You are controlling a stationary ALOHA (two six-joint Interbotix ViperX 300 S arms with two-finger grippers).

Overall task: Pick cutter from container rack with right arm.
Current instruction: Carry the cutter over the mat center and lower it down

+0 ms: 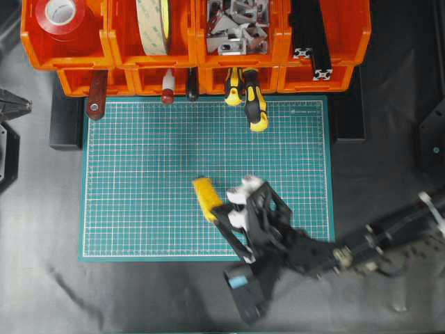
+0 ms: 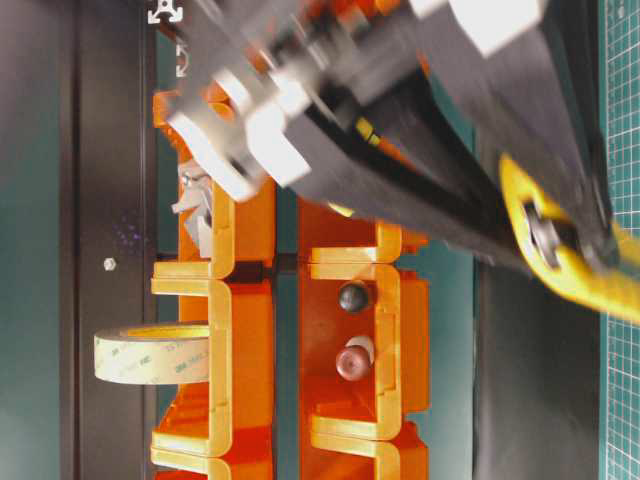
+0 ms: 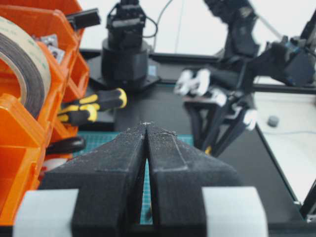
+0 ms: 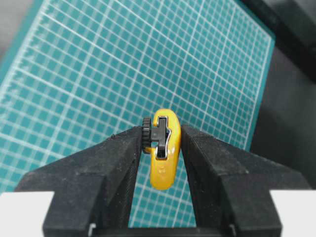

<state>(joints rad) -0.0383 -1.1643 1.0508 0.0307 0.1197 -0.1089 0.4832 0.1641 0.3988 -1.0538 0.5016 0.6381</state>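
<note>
Green cutting mat [image 1: 139, 181] spreads beneath the right gripper [image 4: 160, 143], jaws pinching the yellow cutter [image 4: 162, 148] clear above it, lifted free of the orange container rack [image 1: 42, 59] beyond; left gripper [image 3: 147, 148] pressed together, idle

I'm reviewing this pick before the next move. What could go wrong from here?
1. The right tool pinches the cutter near one end only, so the knife might pivot or slip out over the green mat.
2. The grip seems to press beside the slider and a small black wheel, so squeezing harder might shift the blade.
3. The arm looks blurred in the table-level view; fast motion may loosen the hold.
</note>
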